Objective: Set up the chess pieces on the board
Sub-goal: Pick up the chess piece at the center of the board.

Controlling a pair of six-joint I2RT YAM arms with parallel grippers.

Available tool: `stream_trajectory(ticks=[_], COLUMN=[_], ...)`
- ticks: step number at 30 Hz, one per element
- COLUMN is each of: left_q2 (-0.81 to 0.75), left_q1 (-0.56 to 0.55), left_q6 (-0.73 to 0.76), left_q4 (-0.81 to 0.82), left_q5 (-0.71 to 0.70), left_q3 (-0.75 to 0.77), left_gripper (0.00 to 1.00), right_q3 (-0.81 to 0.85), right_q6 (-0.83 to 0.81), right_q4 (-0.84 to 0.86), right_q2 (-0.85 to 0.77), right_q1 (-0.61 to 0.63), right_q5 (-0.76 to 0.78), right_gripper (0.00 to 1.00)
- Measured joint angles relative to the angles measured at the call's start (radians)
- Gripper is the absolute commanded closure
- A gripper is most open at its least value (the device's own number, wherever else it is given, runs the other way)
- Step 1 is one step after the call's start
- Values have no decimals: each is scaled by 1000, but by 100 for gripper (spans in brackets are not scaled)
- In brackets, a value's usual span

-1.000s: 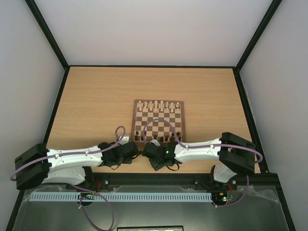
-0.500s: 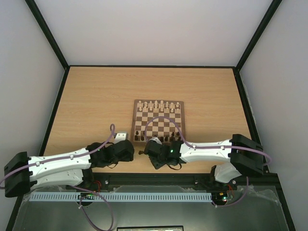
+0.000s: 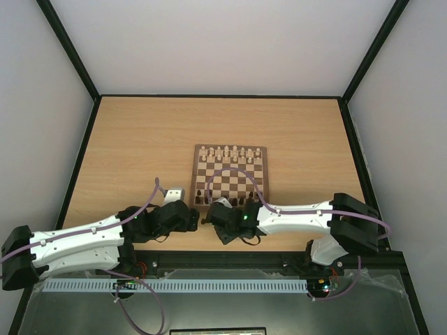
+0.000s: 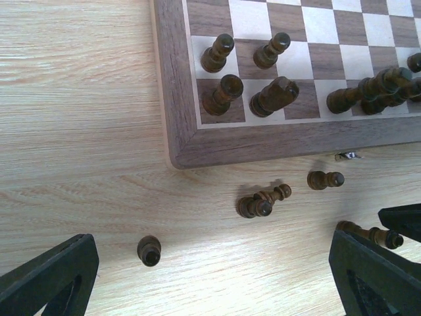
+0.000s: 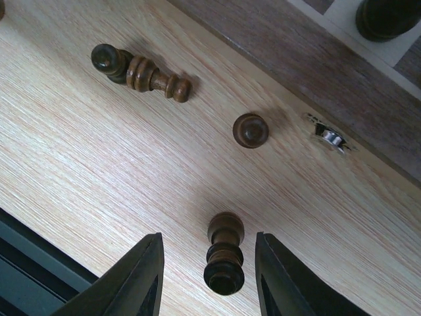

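Note:
The board (image 3: 230, 174) lies mid-table with dark chess pieces (image 4: 276, 95) on its near rows. More dark pieces lie off it by the near-left corner: an upright pawn (image 4: 149, 250), a pair lying together (image 4: 263, 201), a second upright pawn, and another (image 4: 368, 234). My left gripper (image 4: 212, 238) hangs over these with its jaws wide open and nothing between them. My right gripper (image 5: 209, 238) is open, its fingers (image 5: 135, 283) standing either side of an upright dark piece (image 5: 225, 253) with a gap on each side.
Pale pieces (image 3: 230, 152) fill the board's far rows. A metal clasp (image 5: 329, 137) sits on the board's near border. The two grippers are close together near the board's near-left corner (image 3: 199, 206). The table's dark front edge (image 5: 26, 257) runs just behind the right fingers.
My left gripper has opened from narrow to wide, and its arm has swung lower and to the left. The right gripper has shifted slightly left over the loose pieces.

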Motion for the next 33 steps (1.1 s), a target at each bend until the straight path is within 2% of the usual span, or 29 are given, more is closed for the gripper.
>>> stream_trajectory(ticks=[6,9,12,19,25,33], left_q2=[-26,-27,-29,-60,-99,-129], left_q1=[0,0,0,0,0,0], left_q6=[0,1,2,3,5,8], left_q4=[-9,-10,-10,-14,-24,-28], left_q5=[-5,-8,-8,-16,-31,-51], left_q3=[0,0,0,1,5,13], left_gripper=[1,1,1,1,1,1], right_q3=[17,18,21,50,168,309], right_q6=[-2,-1,-2,0,-13,-103], right_q4=[-13,-21,-31,-72,-174,-222], right_q2=[37,53,60,45,-51,-24], right_q1=[0,0,0,0,-10,-121], right_q5=[0,0,0,8,63,95], right_gripper=[75,87,95,95,94,94])
